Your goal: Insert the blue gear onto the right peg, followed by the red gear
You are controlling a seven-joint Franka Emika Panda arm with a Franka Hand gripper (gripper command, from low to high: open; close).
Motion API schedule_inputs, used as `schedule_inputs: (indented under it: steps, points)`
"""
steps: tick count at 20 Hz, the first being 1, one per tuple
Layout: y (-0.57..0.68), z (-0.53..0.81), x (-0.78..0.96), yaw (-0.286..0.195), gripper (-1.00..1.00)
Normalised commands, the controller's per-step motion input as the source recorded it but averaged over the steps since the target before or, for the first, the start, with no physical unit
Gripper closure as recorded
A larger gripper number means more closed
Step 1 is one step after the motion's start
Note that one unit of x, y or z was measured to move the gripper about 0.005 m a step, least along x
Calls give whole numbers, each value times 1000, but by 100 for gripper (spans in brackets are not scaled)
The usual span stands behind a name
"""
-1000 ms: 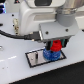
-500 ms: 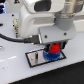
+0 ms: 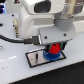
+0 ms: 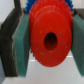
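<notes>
Red plastic fills the wrist view: the red gear (image 4: 48,39), a toothed disc with a dark centre hole, is pinched on 2 sides between the jaws of the gripper (image 3: 53,48), and blue teeth of the blue gear (image 4: 34,4) peek out just behind it. Compared with 1 second ago the gripper has sunk closer to the dark plate (image 3: 35,59), so the red gear now sits directly above the blue gear (image 3: 50,56), which lies flat on the plate on the white bench (image 3: 20,70). That suggests the blue gear is seated and the red is going on; the right peg is hidden.
</notes>
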Motion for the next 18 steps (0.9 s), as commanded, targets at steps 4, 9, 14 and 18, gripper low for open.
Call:
schedule_inputs:
  steps: [4, 9, 14, 18]
  points:
    - [39, 5, 34, 0, 100]
    - [-46, 85, -267, 0, 100]
    - [-103, 37, -59, 0, 100]
    - [-28, -19, 107, 0, 100]
